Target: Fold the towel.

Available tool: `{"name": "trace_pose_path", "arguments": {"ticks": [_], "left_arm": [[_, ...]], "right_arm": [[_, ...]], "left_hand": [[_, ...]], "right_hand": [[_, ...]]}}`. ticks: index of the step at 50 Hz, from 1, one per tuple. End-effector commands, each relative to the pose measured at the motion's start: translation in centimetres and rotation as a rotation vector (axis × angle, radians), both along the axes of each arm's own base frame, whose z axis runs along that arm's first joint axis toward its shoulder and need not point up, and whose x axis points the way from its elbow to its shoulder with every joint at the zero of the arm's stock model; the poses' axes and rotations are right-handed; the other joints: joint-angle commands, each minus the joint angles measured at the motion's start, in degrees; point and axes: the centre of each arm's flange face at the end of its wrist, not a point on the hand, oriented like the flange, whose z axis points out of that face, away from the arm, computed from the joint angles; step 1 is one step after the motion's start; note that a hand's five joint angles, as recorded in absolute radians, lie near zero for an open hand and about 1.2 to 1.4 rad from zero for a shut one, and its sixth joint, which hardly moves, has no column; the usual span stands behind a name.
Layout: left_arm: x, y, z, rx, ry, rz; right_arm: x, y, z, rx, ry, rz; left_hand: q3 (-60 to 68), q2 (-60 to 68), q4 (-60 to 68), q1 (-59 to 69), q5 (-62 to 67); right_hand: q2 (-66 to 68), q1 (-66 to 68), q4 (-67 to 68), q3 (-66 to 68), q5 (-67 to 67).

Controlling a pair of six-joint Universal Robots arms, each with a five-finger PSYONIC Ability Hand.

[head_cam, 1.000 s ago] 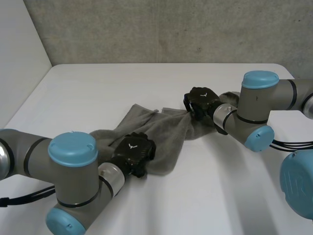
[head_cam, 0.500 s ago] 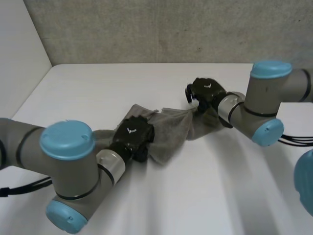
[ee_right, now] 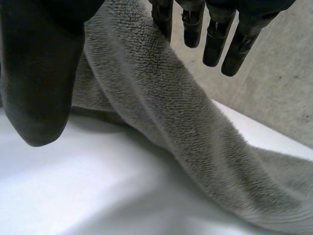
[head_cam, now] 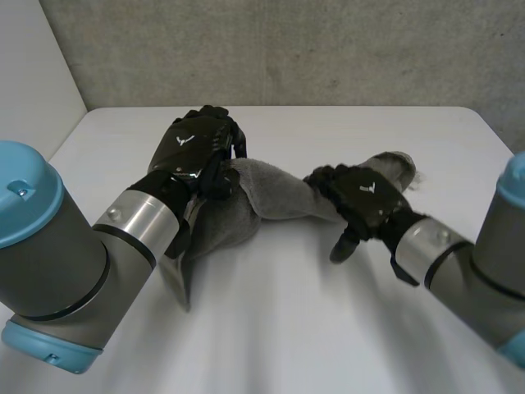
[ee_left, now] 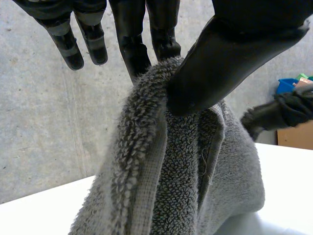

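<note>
Towel [head_cam: 277, 194] is up off the table [head_cam: 328, 336] at one end and slung between both hands across the middle, a bit nearer the far edge. Your left hand [head_cam: 197, 148] is raised and pinches a bunched, hemmed edge between thumb and fingers, and a long tail hangs from it toward the near left corner. Your right hand [head_cam: 365, 197] sits low at the other end with fingers straight and thumb standing off. The cloth runs through that gap and looks unpinched, its end spilling out toward the far right. This looks like thick, soft, light terry: it'll sag, twist into a rope and cling to itself, but it shouldn't slip from a firm pinch. I'd say it's far from folded. Take hold at corners on the hem rather than mid-cloth, or it'll stay bunched.
</note>
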Motion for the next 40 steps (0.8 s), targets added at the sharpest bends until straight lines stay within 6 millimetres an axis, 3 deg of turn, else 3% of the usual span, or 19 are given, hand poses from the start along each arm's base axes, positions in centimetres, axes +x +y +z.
{"name": "trace_pose_path", "arguments": {"ticks": [1, 7, 10, 16, 18, 19, 20, 21, 25, 27, 28, 29, 30, 31, 32, 33, 34, 36, 40], "left_arm": [[0.4, -0.2, -0.2, 0.009, -0.006, 0.012], [0.5, -0.2, 0.0, 0.005, 0.002, 0.016], [0.6, 0.0, 0.4, 0.015, 0.032, 0.014], [0.7, 0.0, 0.8, 0.031, 0.073, 0.011], [0.7, 0.0, 0.9, 0.031, 0.075, 0.012], [0.7, 0.0, 0.9, 0.03, 0.076, 0.012], [0.7, 0.0, 0.9, 0.03, 0.076, 0.012], [0.8, -0.1, 0.9, 0.028, 0.077, 0.015], [1.2, -0.7, 0.9, 0.028, 0.078, 0.034], [1.3, -0.9, 1.0, 0.026, 0.078, 0.04], [1.3, -0.9, 1.0, 0.026, 0.078, 0.04], [1.4, -1.1, 1.1, 0.023, 0.079, 0.044], [1.4, -1.1, 1.1, 0.023, 0.079, 0.044], [1.5, -1.1, 1.3, 0.018, 0.083, 0.049], [1.7, -1.2, 1.5, 0.014, 0.085, 0.053], [1.7, -1.2, 1.5, 0.014, 0.085, 0.053], [1.8, -1.3, 1.6, 0.011, 0.087, 0.057], [1.9, -1.4, 1.7, 0.007, 0.089, 0.06], [2.0, -1.6, 1.6, 0.009, 0.088, 0.064]], "right_arm": [[-0.4, 0.3, -1.2, -0.003, 0.002, -0.002], [0.2, -1.9, -2.4, -0.051, 0.007, -0.004], [1.4, -4.9, -4.0, -0.062, 0.006, -0.013], [2.8, -7.6, -5.4, -0.068, -0.002, -0.021], [3.5, -8.6, -6.0, -0.071, 0.01, -0.021], [4.0, -8.7, -6.2, -0.068, 0.012, -0.013], [4.0, -8.7, -6.2, -0.068, 0.012, -0.013], [4.1, -8.9, -6.1, -0.065, 0.014, -0.01], [3.6, -8.6, -5.9, -0.024, 0.034, -0.003], [3.4, -8.1, -5.2, -0.01, 0.039, 0.003], [2.9, -7.7, -2.7, -0.03, 0.025, 0.005], [2.9, -7.7, -2.7, -0.03, 0.025, 0.005], [1.8, -7.1, 1.5, -0.09, -0.008, 0.015], [1.2, -6.9, 4.0, -0.133, -0.031, 0.026], [1.2, -6.9, 4.1, -0.134, -0.031, 0.026], [0.9, -6.4, 6.4, -0.177, -0.054, 0.05], [0.9, -6.4, 6.5, -0.178, -0.055, 0.05], [0.9, -5.9, 10.3, -0.253, -0.098, 0.1], [1.3, -6.8, 10.7, -0.236, -0.095, 0.108]], "left_hand": [[-2.4, 7.1, -3.2, 5.7, 4.9], [-2.4, 7.1, -3.2, 5.7, 4.9], [-2.4, 7.1, -3.2, 5.7, 4.9], [-2.4, 7.1, -3.2, 5.7, 4.9], [-2.4, 7.1, -3.2, 5.7, 4.9], [-2.4, 7.1, -3.2, 5.7, 4.9], [-2.4, 7.1, -3.2, 5.7, 4.9], [-2.4, 7.1, -3.2, 5.7, 4.9], [-2.4, 7.1, -3.2, 5.7, 4.9], [-2.4, 7.1, -3.2, 5.7, 4.9], [-2.4, 7.1, -3.2, 5.7, 4.9], [-2.4, 7.1, -3.2, 5.7, 4.9], [-2.4, 7.1, -3.2, 5.7, 4.9], [-2.4, 7.1, -3.2, 5.7, 4.9], [-2.4, 7.1, -3.2, 5.7, 4.9], [-2.4, 7.1, -3.2, 5.7, 4.9], [-2.4, 7.1, -3.2, 5.7, 4.9], [-2.4, 7.1, -3.2, 5.7, 4.9], [-2.4, 7.1, -3.2, 5.7, 4.9]], "right_hand": [[-4.4, -4.3, -4.4, -2.9, -3.5], [-4.4, -4.3, -4.4, -2.9, -3.5], [-3.7, -3.6, -4.4, -2.9, -2.8], [0.7, 0.8, -4.4, -2.9, 1.6], [19.1, 19.2, -4.4, -2.9, 20.0], [35.9, 36.0, -4.4, -2.9, 36.7], [36.0, 36.1, -4.4, -2.9, 36.9], [54.5, 54.6, -4.4, -2.9, 55.4], [65.6, 65.7, -4.4, -2.9, 66.5], [65.6, 65.7, -4.4, -2.9, 66.5], [65.6, 65.7, -4.4, -2.9, 66.5], [65.6, 65.7, -4.4, -2.9, 66.5], [65.6, 65.7, -4.4, -2.9, 66.5], [65.6, 65.7, -4.4, -2.9, 66.5], [65.6, 65.7, -4.4, -2.9, 66.5], [65.6, 65.7, -4.4, -2.9, 66.5], [65.6, 65.7, -4.4, -2.9, 66.5], [65.6, 65.7, -4.4, -2.9, 66.5], [65.6, 65.7, -4.4, -2.9, 66.5]]}}
